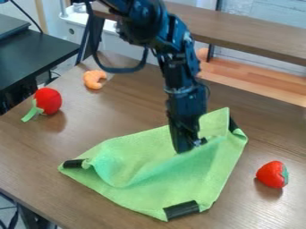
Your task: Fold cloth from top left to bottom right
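My tool (191,146) is at the middle of the green cloth (185,177), which lies toward six o'clock on the counter (128,109). It is nearly shut and seems to grip the cloth. I judge the fold partly made: the cloth bulges loosely, and pressing it flat toward four o'clock remains. I can make out no writing.

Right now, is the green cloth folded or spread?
Partly folded: the cloth has its far part drawn over toward the near corner. Not flat though, it's rumpled and bunched up by the gripper.
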Available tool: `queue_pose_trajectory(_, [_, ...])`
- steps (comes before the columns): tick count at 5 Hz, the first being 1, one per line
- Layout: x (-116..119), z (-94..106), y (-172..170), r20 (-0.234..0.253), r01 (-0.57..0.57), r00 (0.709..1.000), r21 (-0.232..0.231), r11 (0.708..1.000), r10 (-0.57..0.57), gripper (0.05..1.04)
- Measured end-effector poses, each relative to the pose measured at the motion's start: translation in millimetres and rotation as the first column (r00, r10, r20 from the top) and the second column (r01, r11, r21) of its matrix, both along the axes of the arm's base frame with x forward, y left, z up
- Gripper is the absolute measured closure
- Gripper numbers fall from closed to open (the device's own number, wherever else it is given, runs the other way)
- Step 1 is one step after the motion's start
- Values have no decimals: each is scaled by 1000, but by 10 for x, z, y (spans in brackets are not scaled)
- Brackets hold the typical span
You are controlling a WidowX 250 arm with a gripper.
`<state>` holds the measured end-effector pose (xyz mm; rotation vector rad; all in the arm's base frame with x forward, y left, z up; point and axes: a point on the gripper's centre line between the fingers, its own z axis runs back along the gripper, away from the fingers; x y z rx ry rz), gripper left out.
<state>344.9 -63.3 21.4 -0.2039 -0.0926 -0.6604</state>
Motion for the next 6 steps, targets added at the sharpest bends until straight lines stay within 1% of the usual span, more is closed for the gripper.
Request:
queue_pose_trajectory(1, [-133,53,-140,-5,11,1000,-8,1000,-11,1034])
queue_pose_trajectory(2, [-210,88,-247,-27,21,999,-24,999,-21,1034])
queue_pose_trajectory(3, [-295,56,-363,-49,34,998,-36,999,-36,1016])
queue_pose_trajectory(4, [-302,-4,-431,-56,49,997,-64,997,-53,872])
queue_pose_trajectory(5, [-315,-23,-433,-62,56,996,-62,997,-60,603])
queue_pose_trajectory(6, [-315,-22,-435,-62,55,996,-63,996,-59,303])
